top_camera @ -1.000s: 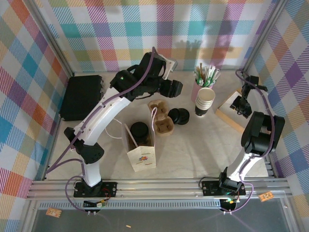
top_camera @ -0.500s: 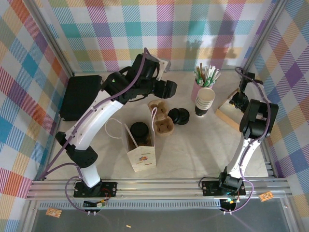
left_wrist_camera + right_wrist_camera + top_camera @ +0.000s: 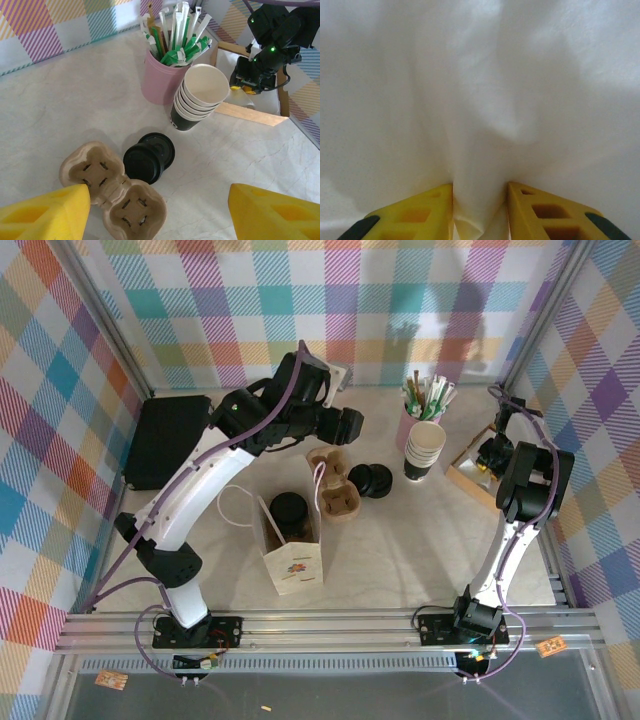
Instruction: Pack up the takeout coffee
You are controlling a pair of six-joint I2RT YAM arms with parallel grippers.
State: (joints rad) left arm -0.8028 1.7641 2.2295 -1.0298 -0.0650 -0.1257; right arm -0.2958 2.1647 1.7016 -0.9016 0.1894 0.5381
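The takeout coffee (image 3: 290,512) stands inside the white paper bag (image 3: 293,562); its round black lid shows through the bag's open top, and the cup below is hidden. My left gripper (image 3: 350,425) hovers behind the bag, above the cup carrier. In the left wrist view this left gripper (image 3: 160,215) is open, with nothing between its yellow fingers (image 3: 45,210). My right gripper (image 3: 490,454) reaches down into the wooden tray at the right. Up close, the right gripper (image 3: 480,212) is shut on a fold of white napkin (image 3: 480,125).
A cardboard cup carrier (image 3: 115,200) and loose black lids (image 3: 148,157) lie mid-table. A stack of lidless cups (image 3: 200,97) and a pink cup of stirrers (image 3: 165,75) stand behind them. The wooden tray (image 3: 250,114) lies at the right, a black box (image 3: 168,440) at the left.
The right gripper has dropped into the tray and closed on the napkin. The left arm shifted slightly left, then held still with its jaws open.
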